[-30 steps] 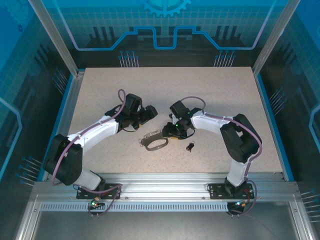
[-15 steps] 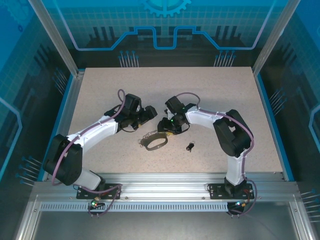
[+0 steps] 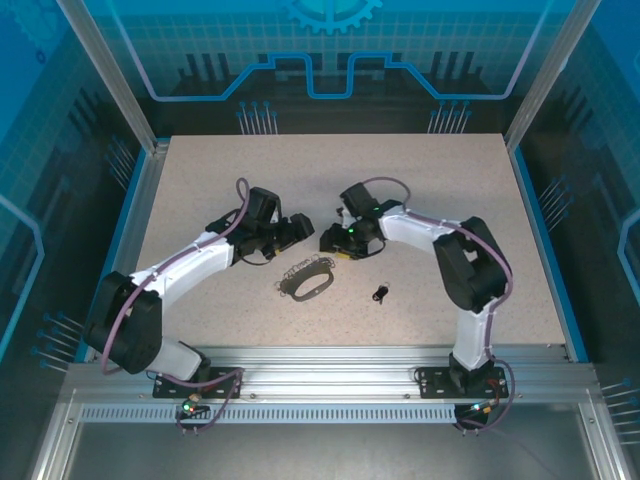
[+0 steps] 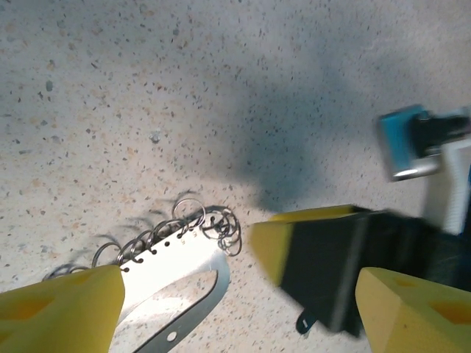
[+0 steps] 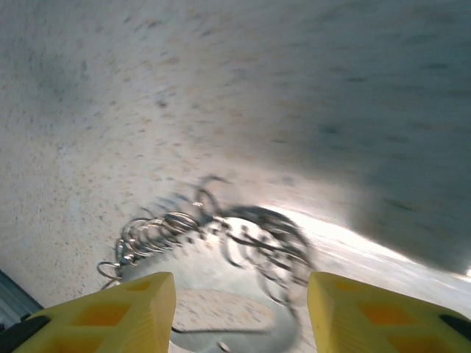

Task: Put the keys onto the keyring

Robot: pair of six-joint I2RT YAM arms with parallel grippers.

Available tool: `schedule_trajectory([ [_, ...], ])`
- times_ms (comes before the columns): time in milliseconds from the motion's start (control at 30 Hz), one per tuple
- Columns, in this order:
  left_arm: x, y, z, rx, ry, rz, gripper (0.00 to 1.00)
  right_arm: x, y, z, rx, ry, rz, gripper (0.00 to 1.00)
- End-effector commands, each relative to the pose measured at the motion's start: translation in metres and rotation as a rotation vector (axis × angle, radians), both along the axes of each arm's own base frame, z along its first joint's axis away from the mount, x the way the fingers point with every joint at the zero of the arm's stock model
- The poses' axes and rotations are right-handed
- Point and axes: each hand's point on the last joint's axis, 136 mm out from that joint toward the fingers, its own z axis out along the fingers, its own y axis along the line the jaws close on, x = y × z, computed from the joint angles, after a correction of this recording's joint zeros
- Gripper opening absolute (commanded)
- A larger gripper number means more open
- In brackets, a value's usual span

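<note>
Table [image 3: 440,170]: pale speckled top, flat, with soft grey shadows on it.
Far wall [image 3: 200,50]: see-through blue panel with a fine grid and lighter blue lines.
Gear emblem [image 3: 330,12]: at the top middle of the far wall.
Side walls [image 3: 40,200]: blue panels, left and right.
Posts [image 3: 108,75]: silver, at the far corners.
Rail [image 3: 330,360]: silver metal, along the near edge.
Edge strips [image 3: 548,250]: blue, left and right of the table.
Light: even and soft.

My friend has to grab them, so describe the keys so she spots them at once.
On the speckled table, find the grey oval keyring lying near the middle. Just right of it, not touching, lie the keys: a tiny black cluster, far smaller than the loop and without its fringe of silver rings.
</note>
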Motion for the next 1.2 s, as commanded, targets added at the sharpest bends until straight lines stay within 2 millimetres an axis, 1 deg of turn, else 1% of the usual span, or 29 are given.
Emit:
schedule_trajectory([
  [0,-0.012,-0.014,0.01,0.082,-0.017,-0.175,0.8,-0.003,-0.05,0.017,-0.023,-0.016,-0.097,0.53],
  [67,-0.018,-0.024,0.009,0.168,-0.017,-0.287,0.78,-0.009,-0.074,0.021,-0.027,-0.021,-0.13,0.55],
  [133,-0.023,-0.038,0.006,0.263,-0.025,-0.406,0.72,-0.019,-0.095,0.025,-0.04,-0.031,-0.156,0.57],
  [233,-0.028,-0.052,-0.006,0.383,-0.018,-0.526,0.61,-0.033,-0.116,0.029,-0.064,-0.04,-0.177,0.61],
  [367,-0.029,-0.067,-0.02,0.443,-0.002,-0.609,0.49,-0.054,-0.133,0.027,-0.085,-0.033,-0.202,0.64],
  [400,-0.03,-0.071,-0.023,0.456,0.0,-0.631,0.47,-0.064,-0.137,0.019,-0.093,-0.012,-0.207,0.65],
  [433,-0.031,-0.074,-0.027,0.474,0.003,-0.65,0.44,-0.07,-0.139,0.017,-0.094,-0.006,-0.212,0.65],
  [500,-0.033,-0.079,-0.034,0.509,0.007,-0.688,0.43,-0.081,-0.142,0.011,-0.096,0.01,-0.219,0.66],
  [533,-0.034,-0.083,-0.036,0.523,0.008,-0.71,0.41,-0.085,-0.143,0.009,-0.093,0.014,-0.222,0.66],
  [600,-0.037,-0.088,-0.043,0.546,0.017,-0.733,0.4,-0.091,-0.143,0.008,-0.076,0.018,-0.226,0.66],
  [700,-0.036,-0.088,-0.051,0.542,0.047,-0.687,0.3,-0.095,-0.135,0.01,-0.038,0.002,-0.198,0.66],
  [767,-0.036,-0.087,-0.053,0.51,0.068,-0.629,0.28,-0.094,-0.128,0.013,-0.022,-0.024,-0.16,0.66],
  [867,-0.039,-0.089,-0.05,0.398,0.106,-0.514,0.29,-0.089,-0.116,0.019,-0.031,-0.069,-0.09,0.65],
  [1000,-0.046,-0.09,-0.048,0.228,0.161,-0.333,0.33,-0.078,-0.101,0.018,-0.095,-0.131,0.02,0.64],
  [1100,-0.051,-0.083,-0.05,0.162,0.17,-0.227,0.35,-0.068,-0.088,0.016,-0.149,-0.176,0.101,0.62],
  [1133,-0.052,-0.079,-0.052,0.154,0.172,-0.202,0.35,-0.061,-0.082,0.02,-0.157,-0.199,0.123,0.61],
  [1167,-0.053,-0.077,-0.054,0.141,0.174,-0.18,0.35,-0.057,-0.076,0.019,-0.172,-0.212,0.148,0.6],
])
